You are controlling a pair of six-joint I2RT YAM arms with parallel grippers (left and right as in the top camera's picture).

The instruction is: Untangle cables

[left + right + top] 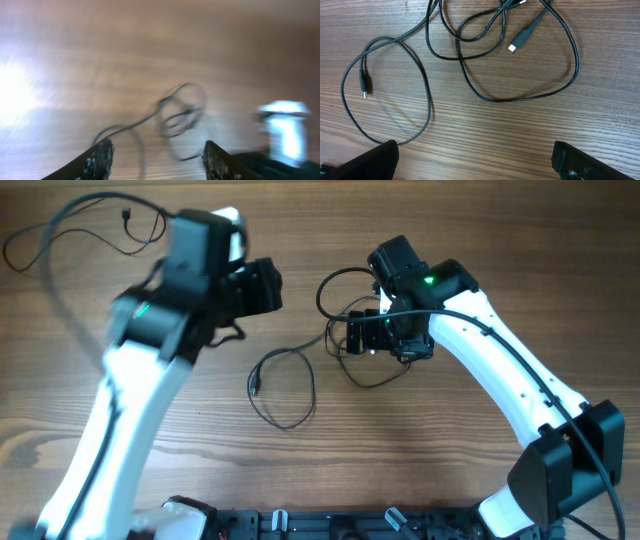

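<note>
Both your right gripper (475, 162) and left gripper (157, 160) are spread wide, empty. The cables (526, 34) lie knotted on the table (520, 130) just beyond the right one, clearly nearer it than the left; one loose plug end (364, 82) trails left, toward that arm.

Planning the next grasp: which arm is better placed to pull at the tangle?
Likely right: the right end effector, open, hangs directly over the tangled cables; the left end effector sits off to the side, view blurred.

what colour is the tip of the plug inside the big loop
White or silvery, on a black plug; right wrist view shows it best.
</note>
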